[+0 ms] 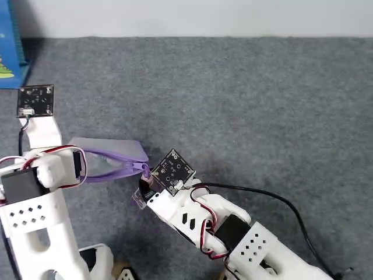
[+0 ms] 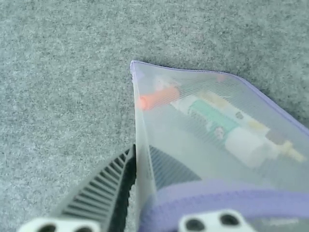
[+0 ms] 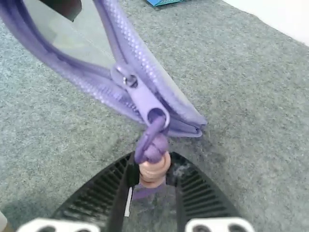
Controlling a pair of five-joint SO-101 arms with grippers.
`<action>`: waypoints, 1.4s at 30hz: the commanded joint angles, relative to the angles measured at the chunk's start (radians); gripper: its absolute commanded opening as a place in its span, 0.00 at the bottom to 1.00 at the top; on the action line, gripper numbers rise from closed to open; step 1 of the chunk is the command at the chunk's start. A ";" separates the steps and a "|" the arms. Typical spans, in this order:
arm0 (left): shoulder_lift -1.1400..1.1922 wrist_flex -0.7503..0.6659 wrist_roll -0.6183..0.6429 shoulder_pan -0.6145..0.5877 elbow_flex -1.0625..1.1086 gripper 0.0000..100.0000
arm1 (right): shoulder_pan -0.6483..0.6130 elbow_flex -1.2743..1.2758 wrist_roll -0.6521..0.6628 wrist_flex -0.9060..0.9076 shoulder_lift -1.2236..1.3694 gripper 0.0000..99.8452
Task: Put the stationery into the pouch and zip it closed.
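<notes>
Mesh pouch [image 1: 111, 153] held between 2 arms over the grey worktop [image 1: 262, 105]! Left pincer [image 2: 136, 166] is clamped on the pouch's edge, the fabric pinched flat between its fingers. Stationery shows through the translucent side: a green-and-white tube [image 2: 217, 125] and an orange-tipped piece [image 2: 157, 98]. Right pincer [image 3: 153, 162] is squeezed tight on the zip cord's wooden bead [image 3: 154, 171], with the purple slider [image 3: 145, 104] near the pouch's corner.

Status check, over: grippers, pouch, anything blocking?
Left gripper shut on translucent purple-trimmed mesh pouch, stationery inside. Right gripper shut on purple beaded zipper pull, slider near pouch corner. Nothing seen in the way.
</notes>
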 commanded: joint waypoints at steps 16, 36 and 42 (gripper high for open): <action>0.008 -0.233 0.002 0.121 -0.021 0.19 | -0.041 -0.069 0.063 -0.013 -0.005 0.01; 0.009 -0.423 -0.175 0.624 -0.085 0.26 | -0.157 -0.149 0.061 0.538 -0.544 0.01; 0.003 -0.292 -0.180 0.632 -0.214 0.26 | -0.127 -0.152 0.061 0.573 -0.608 0.01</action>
